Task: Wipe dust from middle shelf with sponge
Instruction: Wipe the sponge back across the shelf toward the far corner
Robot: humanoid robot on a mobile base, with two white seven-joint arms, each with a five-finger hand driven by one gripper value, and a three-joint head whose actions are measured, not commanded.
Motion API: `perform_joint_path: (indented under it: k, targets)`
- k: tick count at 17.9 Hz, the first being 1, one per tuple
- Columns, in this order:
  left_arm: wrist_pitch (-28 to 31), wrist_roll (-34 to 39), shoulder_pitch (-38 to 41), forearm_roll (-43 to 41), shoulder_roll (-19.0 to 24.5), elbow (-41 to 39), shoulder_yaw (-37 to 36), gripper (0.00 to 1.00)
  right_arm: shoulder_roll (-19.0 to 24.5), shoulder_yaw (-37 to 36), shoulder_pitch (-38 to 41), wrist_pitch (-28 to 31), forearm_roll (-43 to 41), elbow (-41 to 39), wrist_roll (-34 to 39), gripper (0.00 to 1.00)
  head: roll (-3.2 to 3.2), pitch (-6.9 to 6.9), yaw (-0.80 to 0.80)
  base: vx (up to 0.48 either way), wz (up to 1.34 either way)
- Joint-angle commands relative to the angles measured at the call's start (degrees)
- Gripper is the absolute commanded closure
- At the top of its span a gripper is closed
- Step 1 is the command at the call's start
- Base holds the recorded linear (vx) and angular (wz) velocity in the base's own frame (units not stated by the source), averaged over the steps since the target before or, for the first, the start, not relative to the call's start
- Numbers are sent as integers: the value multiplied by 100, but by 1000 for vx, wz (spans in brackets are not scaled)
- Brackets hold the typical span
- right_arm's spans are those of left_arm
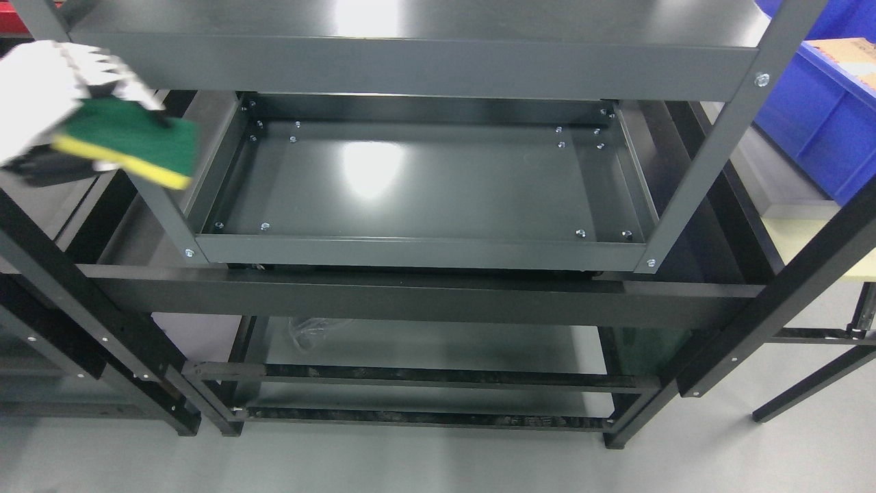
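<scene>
- While the sponge (133, 140) is held in the air at the upper left, outside the rack's left post, no contact with the middle shelf (424, 181) is visible; wiping is judged not yet begun, so the whole surface is left to do.
- Left robot hand (51, 103): white, blurred, entering from the left edge, with fingers closed around the sponge. The sponge's green scouring face points up and its yellow foam edge faces down and toward the camera.
- Sponge relative to hand: gripped at its left end, its free right end projecting toward the rack.
- Middle shelf: a dark grey metal tray with a raised rim and bolts (264, 226) near its 4 corners, lying right of and lower than the sponge, under the top shelf (424, 65). Glare marks its centre; dust cannot be made out.
- Far right: a blue bin (814, 130) behind the rack's right post.
- Right robot hand: out of view.
</scene>
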Motion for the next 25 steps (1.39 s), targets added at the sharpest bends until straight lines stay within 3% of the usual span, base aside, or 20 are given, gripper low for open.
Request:
perform_joint_path:
  k: [1,3,7,11,15,19,21,25]
  targets:
    - [-19,-8,-706,-1226,-2509,-252,-2105,100,-100,-2,0,-9,0,-100,4,0,0,0,0,0,0]
    - [-19,-8,-889,-1700,-3098,-252,-2256,100,-100,-2,0,-9,0,-100,4,0,0,0,0,0,0]
    - [-19,342,-1207,-2256,-3098,-199,-3106,100,-100,-2,0,-9,0,-100,4,0,0,0,0,0,0]
    - [-19,1010,-1233,-2476,-3098,-199,-3459,100,-100,-2,0,-9,0,-100,4,0,0,0,0,0,0]
    - [-19,1099,-1225,-2511,-3098,-156,-3811,100,-100,6,0,-9,0,-100,4,0,0,0,0,0,0]
    - [-19,1432,-472,-2424,-3098,949,-3838,100,-100,-2,0,-9,0,-100,4,0,0,0,0,0,0]
    - [-19,1836,161,-2179,-3098,1565,-3821,100,-100,6,0,-9,0,-100,4,0,0,0,0,0,0]
    - [72,2635,1708,381,-3098,1770,-3409,99,-100,-2,0,-9,0,-100,4,0,0,0,0,0,0]
